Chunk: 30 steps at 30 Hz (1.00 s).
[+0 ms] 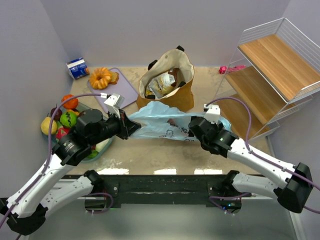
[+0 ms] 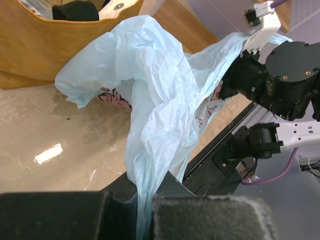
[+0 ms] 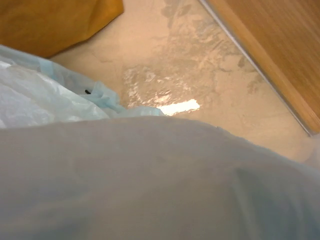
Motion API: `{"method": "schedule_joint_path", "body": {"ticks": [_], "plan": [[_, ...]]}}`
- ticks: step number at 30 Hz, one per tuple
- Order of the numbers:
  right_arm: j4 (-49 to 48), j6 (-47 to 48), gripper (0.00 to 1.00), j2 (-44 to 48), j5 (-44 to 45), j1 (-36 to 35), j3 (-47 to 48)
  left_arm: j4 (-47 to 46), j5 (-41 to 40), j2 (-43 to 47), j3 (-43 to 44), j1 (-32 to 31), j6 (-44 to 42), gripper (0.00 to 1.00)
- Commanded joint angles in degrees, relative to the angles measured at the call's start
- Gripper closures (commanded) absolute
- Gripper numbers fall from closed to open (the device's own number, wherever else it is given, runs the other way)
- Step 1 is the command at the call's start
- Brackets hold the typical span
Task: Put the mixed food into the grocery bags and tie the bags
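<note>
Left claw (image 1: 131, 126) pinching bunched end of thin light-blue printed plastic bag (image 1: 165, 120), stretched across beige table (image 1: 165, 155) before mustard-tan fabric tote (image 1: 172, 87) (probably tensioned for tying); right claw (image 1: 196, 128) at opposite end, spread or not, cannot tell.

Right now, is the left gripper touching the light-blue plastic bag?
Touching. The left wrist view shows the left gripper shut on a gathered strip of the light-blue plastic bag, which is pinched between its fingers.
</note>
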<state>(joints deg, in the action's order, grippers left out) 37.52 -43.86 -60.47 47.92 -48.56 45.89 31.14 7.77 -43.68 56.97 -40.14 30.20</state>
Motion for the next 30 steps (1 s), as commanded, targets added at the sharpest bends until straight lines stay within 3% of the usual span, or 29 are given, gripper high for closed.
{"method": "schedule_joint_path", "body": {"ticks": [1, 6, 10, 17, 20, 24, 30], "plan": [[-0.53, 9.22, 0.01, -0.70, -11.33, 1.01, 2.00, 2.79, 1.45, 0.00, 2.97, 0.59, -2.77, 1.00], [-0.95, 18.08, 0.01, 0.52, -24.07, 0.92, 7.98, 1.04, 6.90, -4.65, 1.13, 0.50, -4.26, 1.00], [-2.97, 22.66, 0.01, 5.34, -40.57, 0.92, 11.41, -0.46, 9.62, -9.48, 0.69, 1.11, -6.02, 1.00], [-4.21, 28.12, 0.01, 8.00, -62.22, 0.83, 17.38, 1.99, 13.41, -15.64, 5.60, 5.51, -11.90, 1.00], [-5.43, 29.00, 0.01, 7.56, -63.92, 0.83, 21.95, 3.66, 14.38, -16.70, 7.53, 7.35, -13.84, 1.00], [-5.53, 30.49, 0.01, 4.93, -59.52, 0.83, 29.77, 5.42, 15.52, -17.75, 8.95, 8.76, -15.69, 1.00], [-10.08, 27.95, 0.01, -1.13, -68.55, 0.92, 39.18, 7.53, 16.58, -19.33, 10.79, 9.29, -18.24, 1.00]]}}
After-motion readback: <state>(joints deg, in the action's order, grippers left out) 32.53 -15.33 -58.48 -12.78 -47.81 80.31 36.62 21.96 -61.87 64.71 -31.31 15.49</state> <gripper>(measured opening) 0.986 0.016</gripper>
